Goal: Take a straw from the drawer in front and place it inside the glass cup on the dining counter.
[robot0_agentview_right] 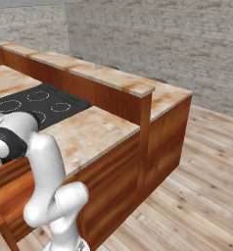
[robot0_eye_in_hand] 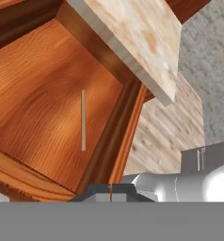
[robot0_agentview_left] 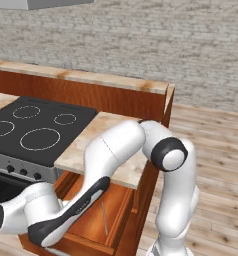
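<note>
Hand view: drawer (robot0_eye_in_hand: 43, 94) is pulled open, looking down into it at a tilt. Straw (robot0_eye_in_hand: 83, 120) lies flat on the drawer's wooden floor, alone, closer to the side wall than to the middle, roughly parallel to that wall. Not touched by anything. Jaws are fully shut, tips together at the bottom edge of this view with no visible gap and nothing between them. They sit above the drawer's front corner, apart from the straw.

Small marbled surface (robot0_eye_in_hand: 132, 37) overhangs the open drawer on the far side; plank floor (robot0_eye_in_hand: 156, 136) shows past the drawer's side wall.

Left base view: arm is folded low, forearm reaching down to the lower left over the open drawer (robot0_agentview_left: 118, 210). Straw (robot0_agentview_left: 104, 218) shows as a thin grey line on the drawer floor, just right of the forearm link. Drawer sits under the small marbled surface (robot0_agentview_left: 91, 140), next to the black cooktop (robot0_agentview_left: 36, 125) with its row of knobs (robot0_agentview_left: 11, 169) below. Hand itself is hidden behind the arm's links, so the jaws can't be judged from this angle.

Right base view: dining counter (robot0_agentview_right: 113, 76) runs behind the cooktop (robot0_agentview_right: 40, 105) and the small surface (robot0_agentview_right: 91, 135), raised higher than both, long marbled top with rust blotches. Drawer (robot0_agentview_right: 11, 206) front juts out at lower left, partly behind the arm. Can't make out a glass cup on the dining counter in either base view; a few tiny dark shapes sit on its far edge, too small to identify.
</note>
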{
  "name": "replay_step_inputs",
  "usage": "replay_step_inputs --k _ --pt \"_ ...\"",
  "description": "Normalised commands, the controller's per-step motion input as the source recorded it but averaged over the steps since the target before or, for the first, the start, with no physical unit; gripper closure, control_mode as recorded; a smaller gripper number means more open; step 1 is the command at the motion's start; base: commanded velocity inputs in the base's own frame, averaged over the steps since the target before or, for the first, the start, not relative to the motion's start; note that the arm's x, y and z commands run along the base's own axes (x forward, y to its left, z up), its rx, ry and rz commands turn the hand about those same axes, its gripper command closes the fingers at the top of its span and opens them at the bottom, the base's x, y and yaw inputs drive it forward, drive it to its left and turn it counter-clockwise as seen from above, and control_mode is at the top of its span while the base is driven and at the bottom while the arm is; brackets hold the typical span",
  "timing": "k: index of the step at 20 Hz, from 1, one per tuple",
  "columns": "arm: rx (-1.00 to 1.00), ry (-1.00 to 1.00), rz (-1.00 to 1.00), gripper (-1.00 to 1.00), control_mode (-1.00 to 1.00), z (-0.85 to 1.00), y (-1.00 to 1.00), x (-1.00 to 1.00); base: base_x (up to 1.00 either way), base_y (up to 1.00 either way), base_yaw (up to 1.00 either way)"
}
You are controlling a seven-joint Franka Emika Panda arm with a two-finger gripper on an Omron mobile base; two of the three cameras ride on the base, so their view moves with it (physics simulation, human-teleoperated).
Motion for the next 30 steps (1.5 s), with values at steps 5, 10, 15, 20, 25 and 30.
replay_step_inputs --k 5,10,15,20,25,30 --pt "0.13 0.00 -0.01 1.00 -1.00 0.23 -0.12 0.00 0.00 0.00 0.00" --pt "0.14 0.00 -0.02 1.00 -1.00 0.27 -0.11 0.00 0.00 0.00 0.00" --pt "0.16 0.00 -0.01 1.00 -1.00 0.24 -0.07 0.00 0.00 0.00 0.00" --pt "0.18 0.00 0.00 1.00 -1.00 0.14 -0.17 0.04 0.00 0.00 0.00" --pt "0.19 0.03 0.00 1.00 -1.00 0.06 -0.22 0.10 0.00 0.00 0.00" --pt "0.20 0.10 0.00 1.00 -1.00 0.00 -0.36 0.27 0.00 0.00 0.00"
